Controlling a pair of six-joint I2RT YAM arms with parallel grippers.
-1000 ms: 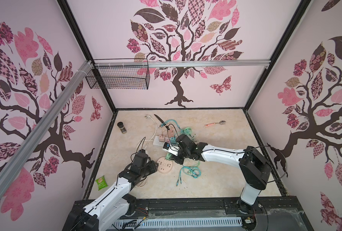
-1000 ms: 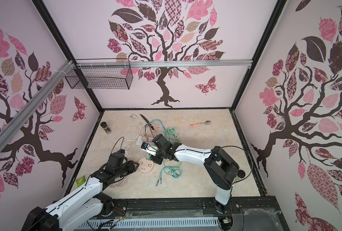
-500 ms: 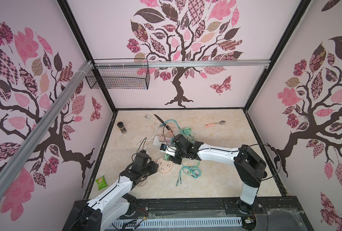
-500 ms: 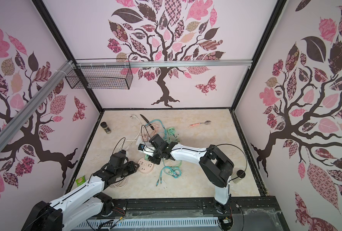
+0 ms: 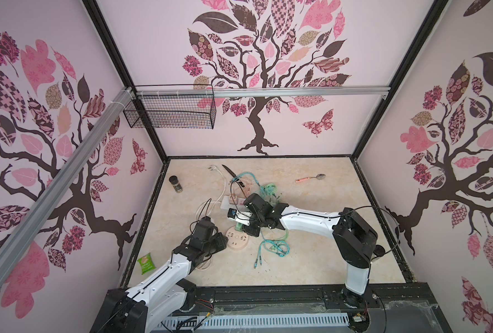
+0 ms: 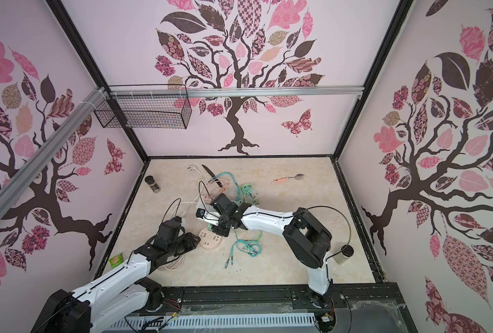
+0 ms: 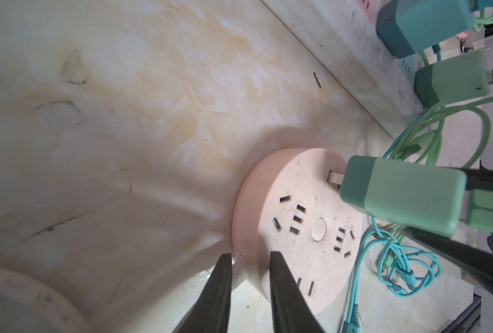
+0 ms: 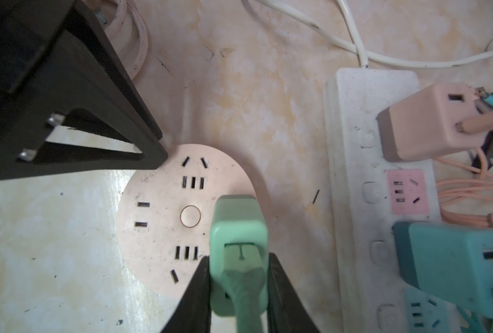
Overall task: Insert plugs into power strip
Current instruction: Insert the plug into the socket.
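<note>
My right gripper (image 8: 238, 259) is shut on a mint green plug (image 8: 239, 230), which stands over the edge of a round pink socket disc (image 8: 164, 219). One metal prong (image 7: 334, 180) shows at the disc's face. My left gripper (image 7: 249, 255) is shut on the disc's rim where its cord leaves. The white power strip (image 8: 354, 173) lies beside the disc, with a peach-pink plug (image 8: 429, 121) and a teal plug (image 8: 455, 259) in it. In both top views the two grippers (image 5: 241, 226) (image 6: 197, 240) meet at the disc (image 5: 238, 242).
Teal and green cables (image 5: 274, 248) coil in front of the right arm. A pink cord (image 6: 172, 263) is coiled under the left arm. A dark jar (image 5: 176, 184), knife (image 5: 228, 173), spoon (image 5: 311, 178) and green packet (image 5: 145, 262) lie around.
The right gripper has carried the mint green plug a little to the left, over the round disc. The left gripper's fingers have closed in on the disc's rim.
</note>
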